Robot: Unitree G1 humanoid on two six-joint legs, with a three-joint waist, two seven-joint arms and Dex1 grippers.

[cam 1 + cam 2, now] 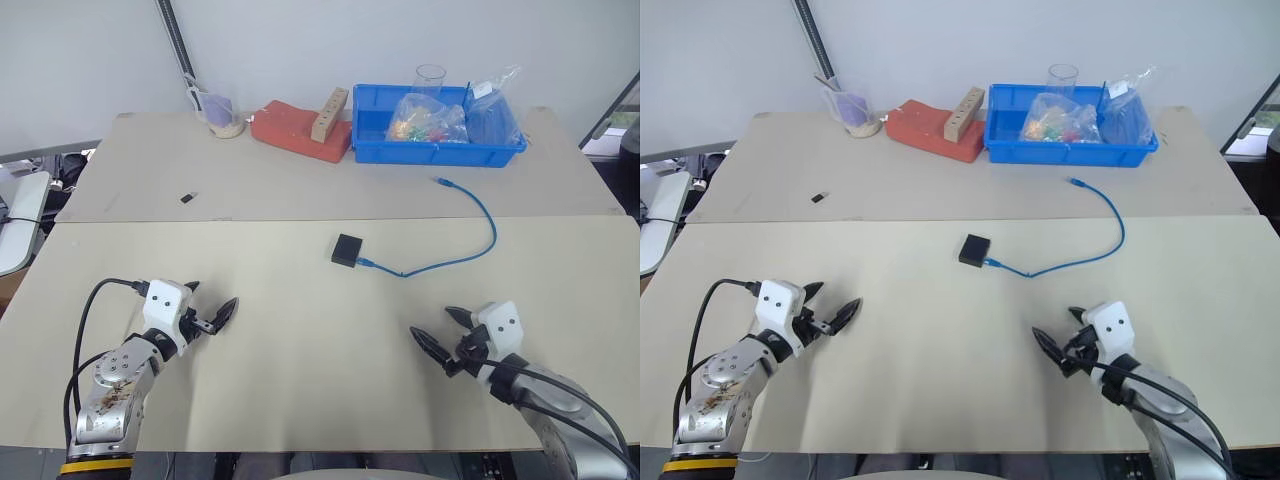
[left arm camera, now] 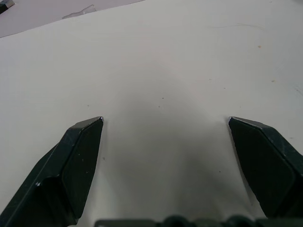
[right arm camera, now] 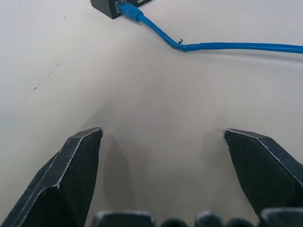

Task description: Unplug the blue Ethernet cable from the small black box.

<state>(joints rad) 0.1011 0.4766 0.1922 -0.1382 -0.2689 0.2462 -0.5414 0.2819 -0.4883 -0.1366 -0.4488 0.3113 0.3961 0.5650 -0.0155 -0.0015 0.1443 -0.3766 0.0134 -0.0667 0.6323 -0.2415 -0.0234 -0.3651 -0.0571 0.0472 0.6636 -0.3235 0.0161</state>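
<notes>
Nearest to us, our left gripper (image 1: pixel 210 315) and right gripper (image 1: pixel 437 335) hover low over the near half of the table (image 1: pixel 300 400), jaws spread wide and holding nothing. Between and beyond them sits the small black box (image 1: pixel 346 249), flat on the tabletop near the seam where the two table halves meet. On the box's right side the blue Ethernet cable (image 1: pixel 470 254) is plugged in; it curves right and then back toward the blue bin (image 1: pixel 440 152), its free plug lying loose on the far tabletop.

We judge the box light enough to slide if we tug the cord alone, so one gripper should pin it (the left seems better placed) while the other pinches the plug (image 3: pixel 127 9) just beside the port. The cord looks thin and limp; pulling it farther along would only bend it, and the latch tab probably needs pressing.

Underneath, the beige surface is smooth and matte, offering little grip. A red block (image 1: pixel 298 130), a wooden piece (image 1: pixel 330 115), a cup (image 1: pixel 222 110) and a tiny black object (image 1: pixel 187 197) lie well apart from our work, against a plain pale wall.
</notes>
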